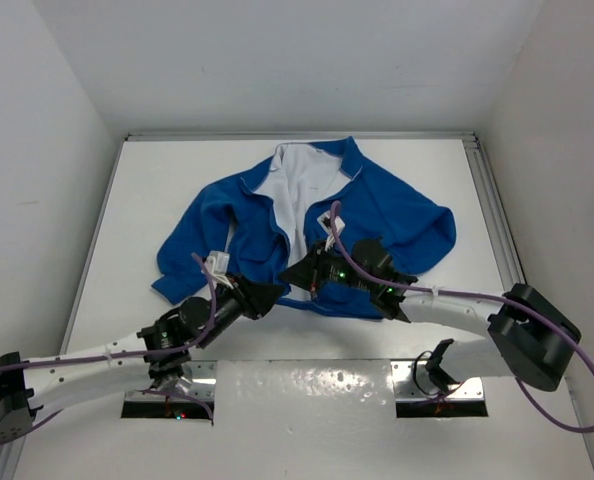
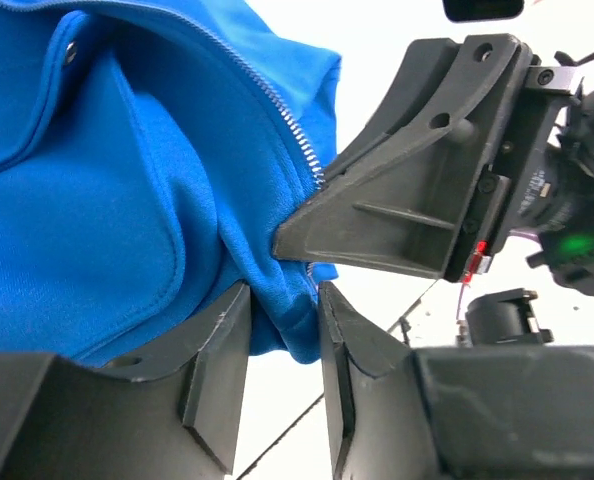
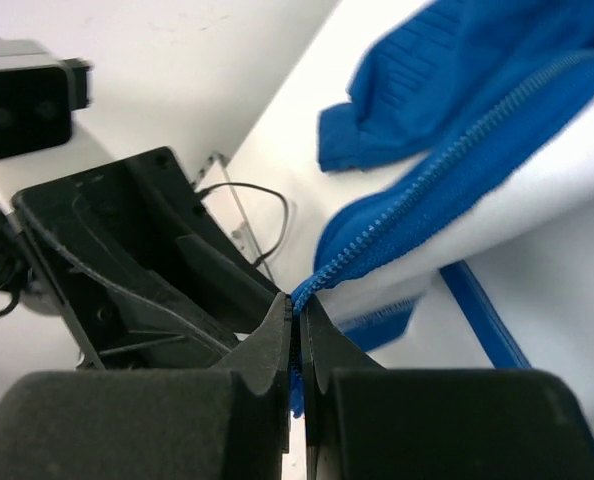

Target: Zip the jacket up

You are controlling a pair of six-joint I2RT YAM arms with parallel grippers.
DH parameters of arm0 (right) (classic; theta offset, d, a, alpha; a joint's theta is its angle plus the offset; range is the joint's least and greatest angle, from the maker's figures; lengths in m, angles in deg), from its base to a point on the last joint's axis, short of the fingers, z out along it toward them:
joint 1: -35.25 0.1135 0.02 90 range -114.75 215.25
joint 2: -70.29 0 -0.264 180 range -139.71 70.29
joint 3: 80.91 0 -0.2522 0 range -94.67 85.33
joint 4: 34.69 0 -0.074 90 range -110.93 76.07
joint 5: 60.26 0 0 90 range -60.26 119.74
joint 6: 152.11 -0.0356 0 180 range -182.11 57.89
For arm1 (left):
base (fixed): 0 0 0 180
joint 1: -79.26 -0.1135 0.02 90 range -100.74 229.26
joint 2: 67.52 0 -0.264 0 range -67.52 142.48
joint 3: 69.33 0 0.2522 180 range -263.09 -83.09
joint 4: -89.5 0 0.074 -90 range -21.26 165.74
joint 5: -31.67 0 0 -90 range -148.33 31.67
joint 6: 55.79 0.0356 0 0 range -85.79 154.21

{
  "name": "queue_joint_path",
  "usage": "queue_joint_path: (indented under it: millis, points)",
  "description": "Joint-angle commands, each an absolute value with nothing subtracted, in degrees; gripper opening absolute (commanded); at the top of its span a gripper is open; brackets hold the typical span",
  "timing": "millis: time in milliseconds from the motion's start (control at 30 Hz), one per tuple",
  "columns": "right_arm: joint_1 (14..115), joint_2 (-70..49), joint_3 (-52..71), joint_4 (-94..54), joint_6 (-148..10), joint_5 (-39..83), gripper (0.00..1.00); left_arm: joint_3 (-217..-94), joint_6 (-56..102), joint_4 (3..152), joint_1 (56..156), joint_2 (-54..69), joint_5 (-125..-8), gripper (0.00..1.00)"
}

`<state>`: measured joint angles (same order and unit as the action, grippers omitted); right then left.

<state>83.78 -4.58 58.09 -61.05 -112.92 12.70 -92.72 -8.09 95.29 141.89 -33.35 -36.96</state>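
Note:
The blue jacket (image 1: 387,205) lies spread on the white table (image 1: 137,210), front open, white lining (image 1: 295,185) showing. Both grippers meet at its bottom hem. My left gripper (image 1: 275,293) (image 2: 283,298) has its jaws parted, and a fold of blue hem (image 2: 282,320) hangs between them. The silver zipper (image 2: 277,105) runs down to that fold. My right gripper (image 1: 291,274) (image 3: 297,312) is shut on the same zipper edge (image 3: 447,165), just above that fold. One of its fingers (image 2: 397,205) reaches the hem from the right in the left wrist view.
A metal rail (image 1: 497,225) runs along the table's right side, and white walls enclose the table. Purple cables loop off both arms. The left gripper's black body (image 3: 127,260) sits close on the left in the right wrist view.

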Motion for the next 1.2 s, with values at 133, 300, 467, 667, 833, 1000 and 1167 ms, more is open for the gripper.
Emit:
queue_joint_path:
  millis: [133, 300, 467, 667, 833, 1000, 1167]
  points:
    - [84.0, -5.7, 55.0, -70.6, -111.2, 7.1, 0.00, -93.7, -8.8, 95.7, 142.2, -37.3, -38.6, 0.33]
    - [84.0, -7.0, 55.3, -73.7, -114.0, 4.8, 0.00, -94.6, -7.5, 96.0, 142.2, -36.5, -38.3, 0.29]
    - [83.9, -6.2, 55.2, -71.6, -113.2, 4.5, 0.00, -95.2, -7.3, 95.9, 142.2, -36.4, -37.7, 0.02]
    - [83.9, -5.0, 54.6, -66.8, -111.0, 6.2, 0.00, -95.1, -7.6, 95.2, 142.1, -36.6, -38.1, 0.01]
    - [83.9, -4.5, 53.8, -63.7, -109.6, 6.4, 0.00, -94.7, -7.5, 94.0, 142.2, -38.0, -37.9, 0.00]
    - [83.9, -4.1, 52.9, -58.6, -107.9, 7.4, 0.03, -94.4, -6.7, 92.7, 142.2, -39.7, -37.0, 0.00]
    - [83.9, 1.6, 52.9, -45.2, -104.0, 14.2, 0.59, -93.8, -4.6, 92.5, 142.2, -39.8, -35.7, 0.00]
